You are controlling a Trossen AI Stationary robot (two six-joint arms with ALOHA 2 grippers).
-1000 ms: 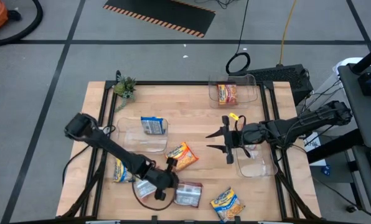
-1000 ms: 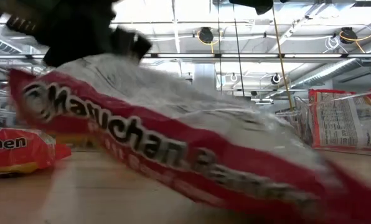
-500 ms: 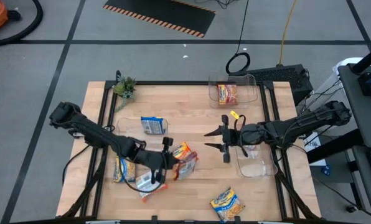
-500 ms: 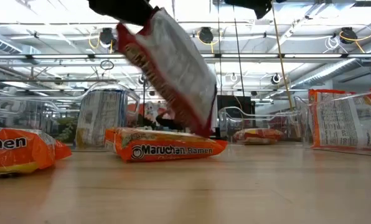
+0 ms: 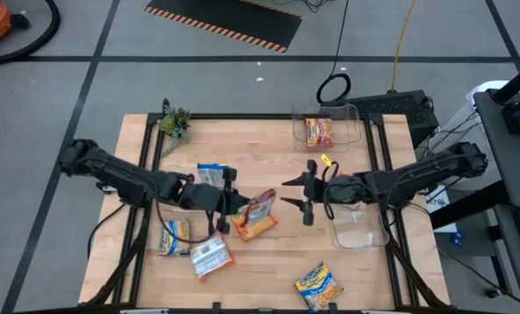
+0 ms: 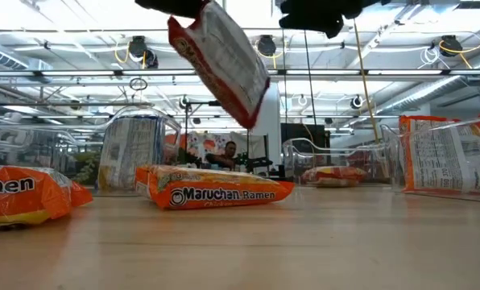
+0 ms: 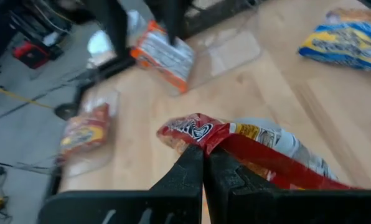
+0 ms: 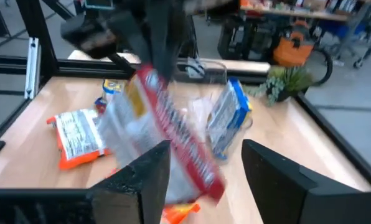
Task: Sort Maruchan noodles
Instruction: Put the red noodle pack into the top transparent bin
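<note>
Silver-and-red noodle packet hangs in the air over mid-table, above an orange packet | left gripper pinched tight on its edge | right gripper just beside it, fingers spread wide, nothing in them | other packets scattered on table

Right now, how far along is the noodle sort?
Done: one packet sits in each bin. In hand: left gripper holds the silver-red packet aloft, facing the open right gripper. Left: loose packets on the table, such as the yellow one.
</note>
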